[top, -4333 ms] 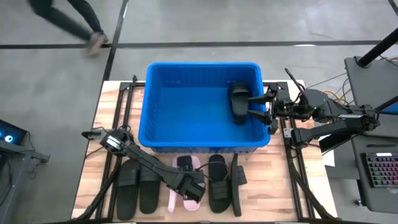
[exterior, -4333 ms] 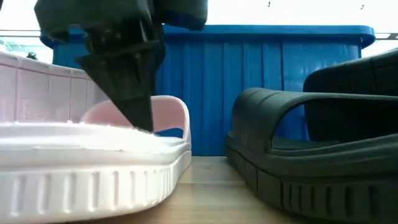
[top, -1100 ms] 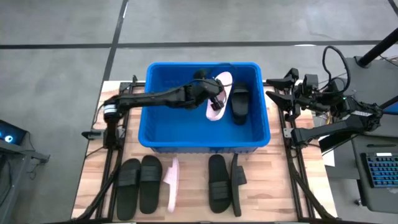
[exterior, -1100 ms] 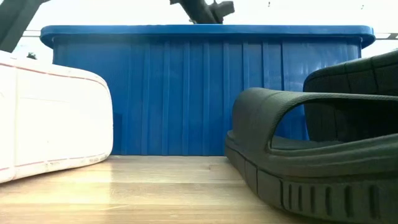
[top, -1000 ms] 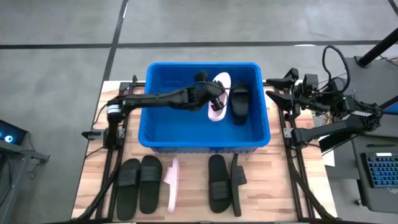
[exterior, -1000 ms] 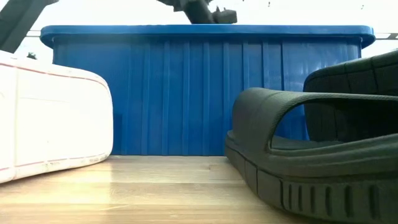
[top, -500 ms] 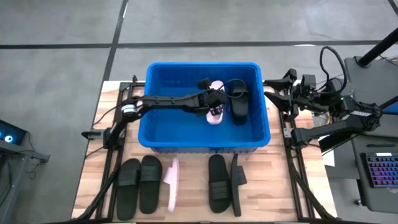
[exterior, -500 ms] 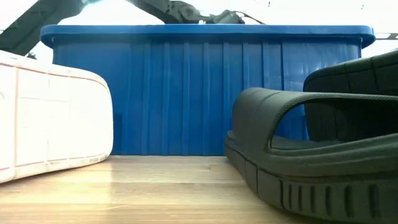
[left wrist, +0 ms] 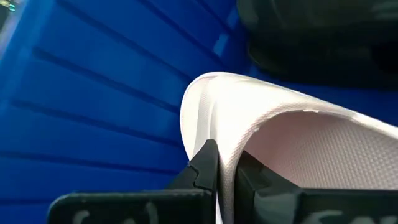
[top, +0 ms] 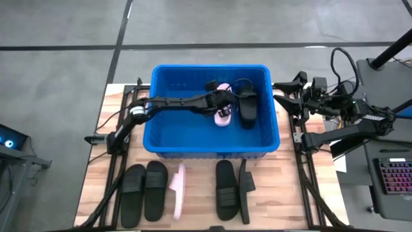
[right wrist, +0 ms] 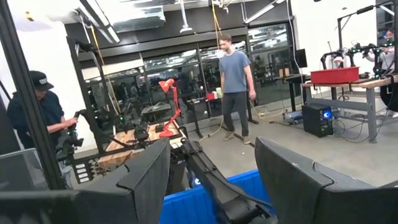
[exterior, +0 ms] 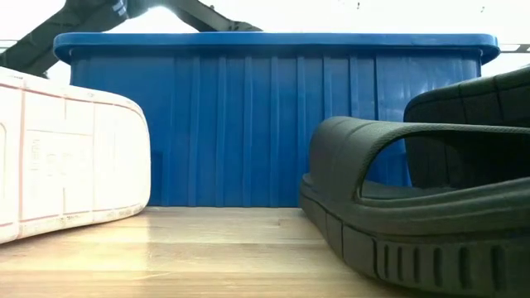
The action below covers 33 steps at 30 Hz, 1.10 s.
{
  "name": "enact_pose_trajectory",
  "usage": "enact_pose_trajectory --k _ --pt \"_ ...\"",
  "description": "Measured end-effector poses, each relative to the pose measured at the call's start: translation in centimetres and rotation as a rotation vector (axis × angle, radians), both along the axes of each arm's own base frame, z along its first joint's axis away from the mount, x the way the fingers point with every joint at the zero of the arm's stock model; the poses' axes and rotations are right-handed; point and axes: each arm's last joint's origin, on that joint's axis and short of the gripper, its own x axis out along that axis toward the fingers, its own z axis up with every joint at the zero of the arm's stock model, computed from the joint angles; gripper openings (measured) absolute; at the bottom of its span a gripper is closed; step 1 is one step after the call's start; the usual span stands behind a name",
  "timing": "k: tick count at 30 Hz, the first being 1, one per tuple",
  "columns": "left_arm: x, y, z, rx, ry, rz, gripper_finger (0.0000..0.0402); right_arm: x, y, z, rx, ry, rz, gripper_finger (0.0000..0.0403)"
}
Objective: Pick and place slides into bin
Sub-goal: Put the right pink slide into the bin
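The blue bin (top: 152, 109) stands at the table's far middle. My left gripper (top: 219, 103) reaches down into it from the left, shut on a pale pink-white slide (top: 223, 113), which shows large in the left wrist view (left wrist: 292, 137). A black slide (top: 248, 106) lies on the bin's floor just right of it. My right gripper (top: 283, 103) waits open beside the bin's right wall. On the near table lie two black slides (top: 143, 193), a pale slide on its edge (top: 179, 190) and two more black slides (top: 225, 190). My left gripper pinches the edge of the pale slide's wide strap (left wrist: 227, 158) between its two fingers. The fingers (left wrist: 205, 168) reach in from the table's left, slanting down. The slide sits low inside the bin beside the black slide; whether it rests on the floor I cannot tell.
The bin's ribbed near wall (exterior: 273, 124) stands behind the slides on the table. A black frame runs along both table sides (top: 122, 161). A keyboard (top: 394, 177) lies at the right. People stand in the room beyond (right wrist: 236, 87).
My left gripper has gone into the bin with the pale slide, now shut on it. The slide, on the near table before, now sits in the bin, next to the black slide. The left arm has risen over the rim.
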Motion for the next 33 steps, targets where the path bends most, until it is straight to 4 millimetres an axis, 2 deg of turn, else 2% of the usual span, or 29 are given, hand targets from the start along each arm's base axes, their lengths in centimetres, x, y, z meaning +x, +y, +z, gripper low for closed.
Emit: enact_pose_trajectory --k 5,22,27,33 --pt "0.1 0.6 -1.2 -0.041 0.013 -0.024 0.0000 0.0 0.0 0.0 0.000 0.000 0.000 0.0226" --pt "0.1 1.7 -1.8 -0.083 -0.053 -0.060 0.0009 0.0 0.0 0.0 0.018 -0.004 0.004 0.0226" --pt "0.0 2.0 -1.9 -0.132 -0.064 -0.103 0.0070 0.0 0.0 0.0 0.021 -0.005 0.004 0.0226" --pt "0.0 2.4 -2.1 -0.222 -0.099 -0.189 0.0185 0.0 0.0 0.0 0.025 -0.006 0.005 0.0226"
